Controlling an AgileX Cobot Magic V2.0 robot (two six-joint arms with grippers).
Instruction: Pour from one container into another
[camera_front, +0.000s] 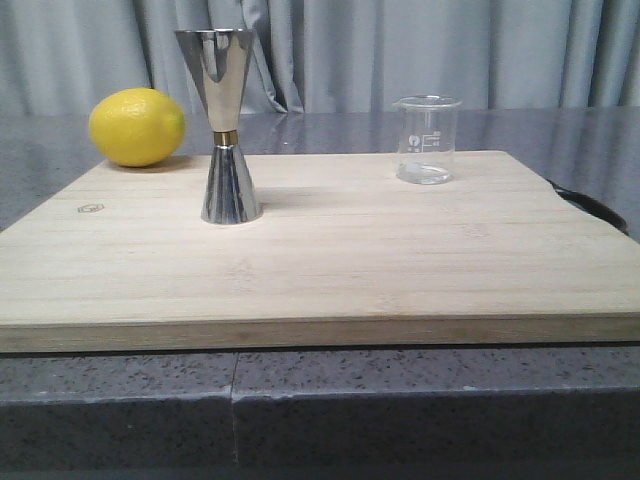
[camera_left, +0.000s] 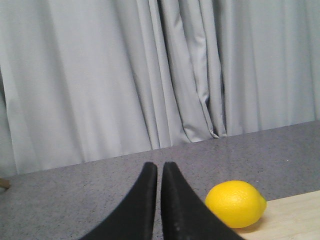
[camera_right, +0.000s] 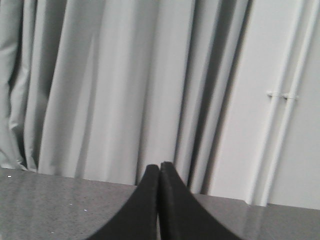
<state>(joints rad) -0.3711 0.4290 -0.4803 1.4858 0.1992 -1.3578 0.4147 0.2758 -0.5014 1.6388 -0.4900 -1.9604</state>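
- Pale grey curtains (camera_front: 420, 50) hang behind a speckled grey stone worktop (camera_front: 400, 400), on which a light wooden board (camera_front: 330, 260) lies flat.
- The steel jigger (camera_front: 224, 125) stands upright on the left half of the board, a thin gold band at its waist.
- The small glass beaker (camera_front: 426, 139), white marks on its side, stands upright toward the board's far right edge, well apart from the jigger.
- A yellow lemon (camera_front: 137, 126) rests on the board's far left corner.
- Neither arm appears in the front view; both wrist cameras look level across the worktop toward the curtains.
- The left pincer (camera_left: 159, 167) hangs over bare worktop with its black fingers nearly together, a thin gap between the tips, holding nothing; the lemon lies near it on one side.
- The right pincer (camera_right: 159, 166) has its fingers pressed together and empty, with curtain and a white wall (camera_right: 280, 100) beyond.
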